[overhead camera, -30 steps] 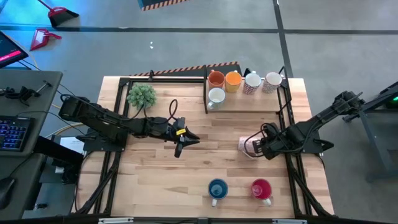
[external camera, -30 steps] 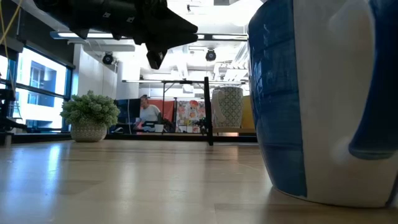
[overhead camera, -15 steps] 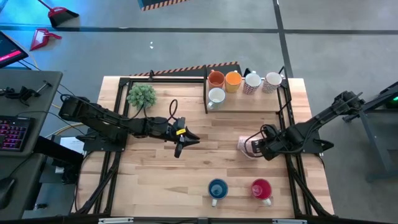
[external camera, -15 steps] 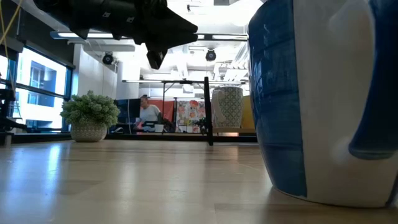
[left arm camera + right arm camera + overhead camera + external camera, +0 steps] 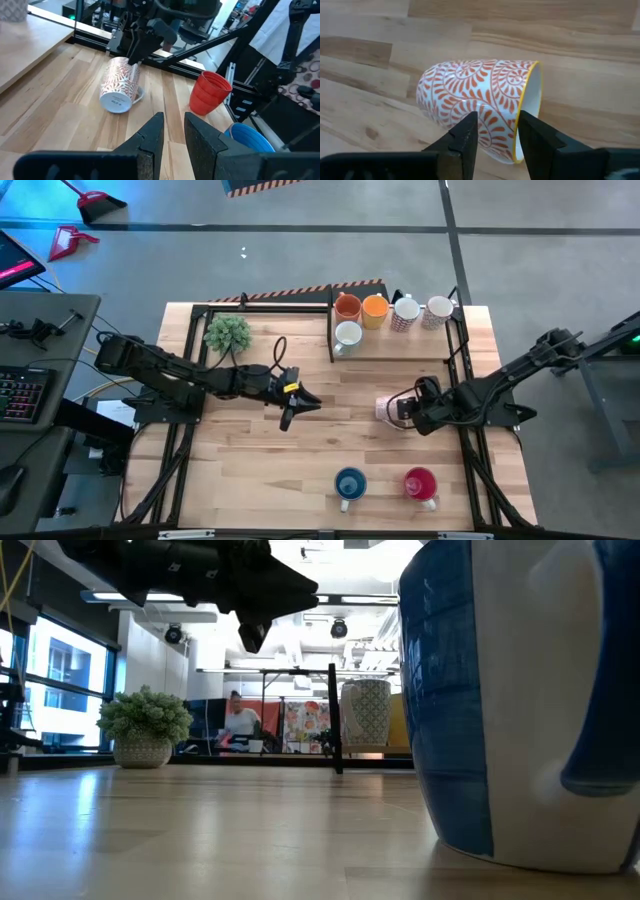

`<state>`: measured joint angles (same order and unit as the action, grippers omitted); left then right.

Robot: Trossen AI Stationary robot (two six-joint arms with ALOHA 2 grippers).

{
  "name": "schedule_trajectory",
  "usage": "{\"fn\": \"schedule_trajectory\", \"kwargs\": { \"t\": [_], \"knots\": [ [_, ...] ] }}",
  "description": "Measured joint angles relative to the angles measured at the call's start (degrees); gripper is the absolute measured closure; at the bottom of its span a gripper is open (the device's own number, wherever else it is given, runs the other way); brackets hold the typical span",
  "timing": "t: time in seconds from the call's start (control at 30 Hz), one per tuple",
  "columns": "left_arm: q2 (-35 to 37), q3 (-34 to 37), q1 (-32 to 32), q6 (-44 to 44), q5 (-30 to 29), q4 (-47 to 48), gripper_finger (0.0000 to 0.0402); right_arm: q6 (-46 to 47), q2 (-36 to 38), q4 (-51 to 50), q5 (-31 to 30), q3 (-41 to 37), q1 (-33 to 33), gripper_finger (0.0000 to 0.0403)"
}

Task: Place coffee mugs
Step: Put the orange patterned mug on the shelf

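Orange-patterned mug (image 5: pixel 480 112) on its side, nothing visible inside

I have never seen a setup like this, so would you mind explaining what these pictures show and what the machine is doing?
Two dark robot arms work at a wooden table. One picture looks straight down, one looks level across the tabletop, and one comes from each arm's wrist.

A patterned mug lies on its side near the table's right edge. The right gripper is at its rim, part open and not gripping yet. The left gripper hovers mid-table, holding nothing.

Five mugs stand at the far edge, a plant to their left. A blue mug and a red mug stand at the near edge; the blue one fills the right side of the level view.
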<state>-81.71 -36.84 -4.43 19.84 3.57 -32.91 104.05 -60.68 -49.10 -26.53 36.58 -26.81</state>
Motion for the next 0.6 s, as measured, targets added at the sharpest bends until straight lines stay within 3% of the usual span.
{"fn": "schedule_trajectory", "kwargs": {
  "t": [0.6],
  "knots": [
    [0.3, 0.0, 3.7, 0.6, 8.3, -0.4, 0.0337, -4.2, -8.6, 15.4, -3.0, 0.0, 1.8, 0.0284]
  ]
}}
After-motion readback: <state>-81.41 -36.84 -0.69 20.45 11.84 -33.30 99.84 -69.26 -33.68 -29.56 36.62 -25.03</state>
